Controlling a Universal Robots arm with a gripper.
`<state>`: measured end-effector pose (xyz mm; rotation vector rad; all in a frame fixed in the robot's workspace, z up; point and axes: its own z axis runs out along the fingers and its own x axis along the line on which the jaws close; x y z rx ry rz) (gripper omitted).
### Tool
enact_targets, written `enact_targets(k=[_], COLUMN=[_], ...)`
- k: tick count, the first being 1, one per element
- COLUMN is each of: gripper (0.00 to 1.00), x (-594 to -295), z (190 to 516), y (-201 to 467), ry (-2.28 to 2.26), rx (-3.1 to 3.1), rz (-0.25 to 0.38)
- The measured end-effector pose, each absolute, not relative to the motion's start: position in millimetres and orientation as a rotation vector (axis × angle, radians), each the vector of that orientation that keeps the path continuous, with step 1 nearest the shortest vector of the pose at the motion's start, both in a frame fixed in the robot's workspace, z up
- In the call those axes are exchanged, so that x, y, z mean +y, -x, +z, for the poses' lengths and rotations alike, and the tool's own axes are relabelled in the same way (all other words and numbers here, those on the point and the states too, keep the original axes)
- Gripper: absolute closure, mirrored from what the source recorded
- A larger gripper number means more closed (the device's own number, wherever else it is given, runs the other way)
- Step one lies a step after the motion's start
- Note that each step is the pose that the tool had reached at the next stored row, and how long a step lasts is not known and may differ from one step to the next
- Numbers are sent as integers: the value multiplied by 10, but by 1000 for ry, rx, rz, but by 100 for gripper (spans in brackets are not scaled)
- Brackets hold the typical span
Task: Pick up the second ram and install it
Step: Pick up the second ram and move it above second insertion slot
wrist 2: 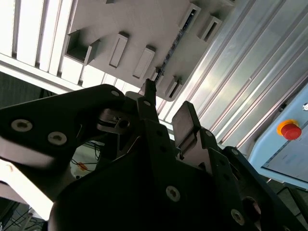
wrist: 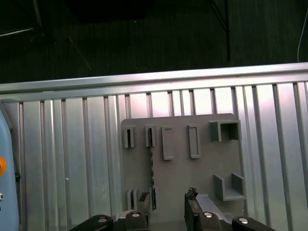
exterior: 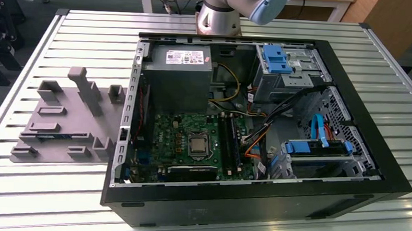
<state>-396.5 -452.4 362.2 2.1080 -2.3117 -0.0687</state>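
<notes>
Black two-fingered gripper (wrist: 167, 202) (wrist 2: 167, 108) hangs well above the work, jaws apart and empty, with clear daylight between the fingertips (wrist: 143, 198) in both wrist views. Down beyond those tips lies the grey plastic fixture plate (wrist: 202, 163) (wrist 2: 144, 24) (exterior: 60, 114), dotted with upright blocks and slots, resting on the ribbed aluminium table (wrist: 86, 154). And there's the second ram (wrist: 152, 168) (wrist 2: 173, 43), the long thin blue-green circuit-board stick, standing on its long edge in a narrow slot of that plate, thin top edge facing up at the gripper. Its long axis runs parallel to the table's ribs and at right angles to the line from one fingertip to the other, so its flat faces look the same way as the finger pads. It lines up closer to one finger than to the middle of the gap, well apart from both. Over in the exterior view, the open black computer case (exterior: 370, 175) with its green motherboard (exterior: 184, 140) sits just beside the fixture plate.
</notes>
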Motion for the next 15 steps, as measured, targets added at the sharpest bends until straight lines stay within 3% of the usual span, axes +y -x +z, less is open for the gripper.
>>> enact_targets(k=[15], gripper=[58], x=[-4537], z=[3415], y=[3969], ry=[-2107], rx=[-2311], rz=[-66])
